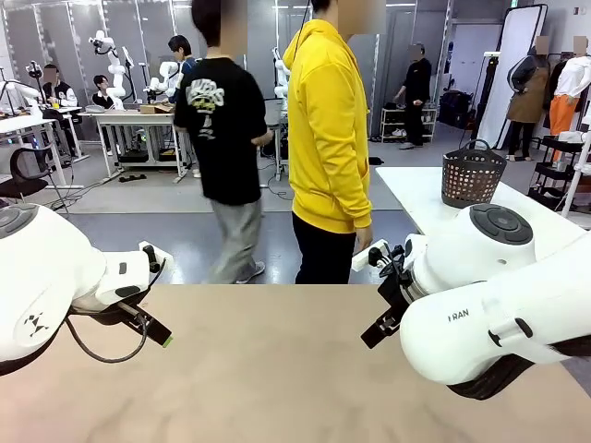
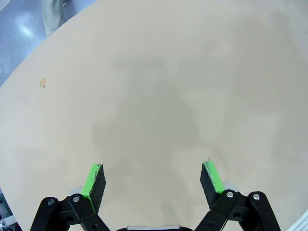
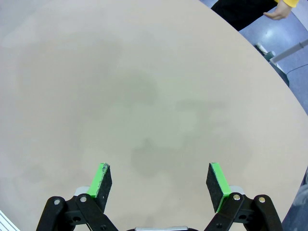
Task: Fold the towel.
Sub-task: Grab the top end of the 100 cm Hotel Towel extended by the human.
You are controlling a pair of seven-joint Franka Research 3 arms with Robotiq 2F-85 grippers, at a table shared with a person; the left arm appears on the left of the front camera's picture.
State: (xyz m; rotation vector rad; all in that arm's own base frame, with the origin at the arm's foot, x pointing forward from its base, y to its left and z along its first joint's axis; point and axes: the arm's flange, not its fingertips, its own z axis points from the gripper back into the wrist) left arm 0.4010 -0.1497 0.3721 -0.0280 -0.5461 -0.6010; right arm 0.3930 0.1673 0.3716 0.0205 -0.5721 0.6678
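The left gripper [image 2: 154, 177] hangs over the bare beige table [image 2: 168, 72], its jaws spread wide and nothing between the two green pads [image 2: 90, 181]; it is released and touches no object. The right gripper [image 3: 161, 179] is in the same state: its jaws stand wide apart above the table [image 3: 120, 72], the green pads [image 3: 217, 179] are free, and it grasps nothing. In the front view the left arm [image 1: 55, 277] comes in at the near left and the right arm [image 1: 480, 314] at the near right, both low over the near part of the table [image 1: 277, 369], well apart from each other. Where the towel is I cannot tell. A small brown mark [image 2: 42, 83] is on the table surface, toward the left edge of the left wrist view. At the far side of the table a person in a yellow hoodie [image 1: 328, 138] stands just beside the edge, one hand [image 1: 365, 242] hanging down; in the right wrist view this hand [image 3: 276, 13] is beyond the table's far corner. A second person in a black T-shirt [image 1: 222, 129] is farther off to the left, behind the first. On a white table at the far right stands a dark basket [image 1: 471, 175] with a handle.
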